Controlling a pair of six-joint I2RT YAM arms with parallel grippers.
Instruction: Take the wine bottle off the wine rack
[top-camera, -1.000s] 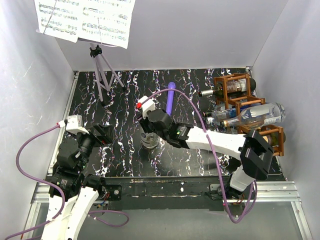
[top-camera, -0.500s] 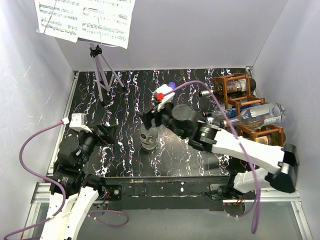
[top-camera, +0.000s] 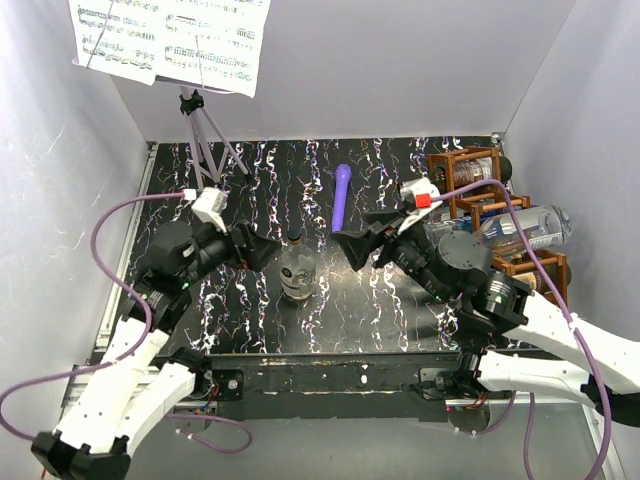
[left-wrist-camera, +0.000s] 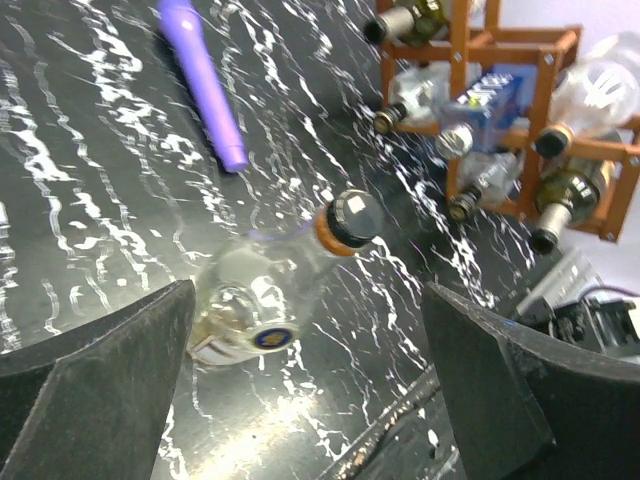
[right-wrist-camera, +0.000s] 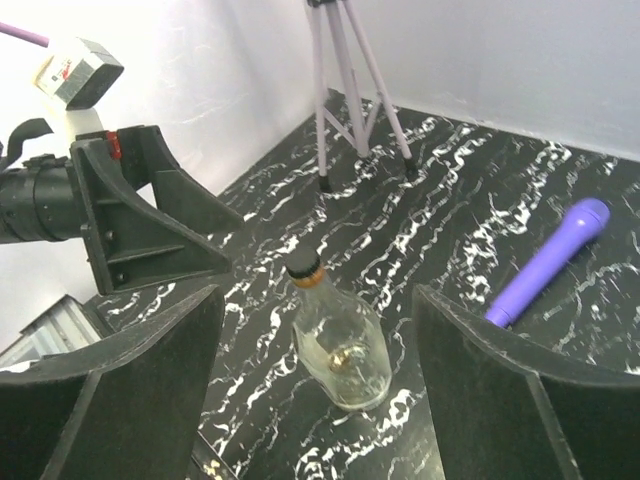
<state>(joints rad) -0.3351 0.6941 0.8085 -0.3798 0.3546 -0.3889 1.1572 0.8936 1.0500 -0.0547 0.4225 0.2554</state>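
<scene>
The wine bottle (top-camera: 297, 272) stands upright at the centre of the frame, off the wine rack (top-camera: 452, 178), which sits at the right edge with other bottles in its cells. The left gripper (top-camera: 262, 250) and the right gripper (top-camera: 350, 250) face it from either side, each with its fingers spread wide and holding nothing.

The likeliest mishap is a toppled bottle. It stands free on a narrow base, and a finger swinging in low or off-centre would probably knock it over and send it rolling, perhaps toward the purple cylinder (top-camera: 342, 195) lying just above it. The right arm also passes close to the rack, where a clear bottle (top-camera: 520, 232) juts out on top, so a careless elbow could dislodge it.

The table (top-camera: 250, 320) is black with white veining and looks glossy, so probably slick. White walls (top-camera: 400, 70) enclose it. A music stand (top-camera: 205, 150) with sheet music (top-camera: 170, 40) occupies the upper left.
</scene>
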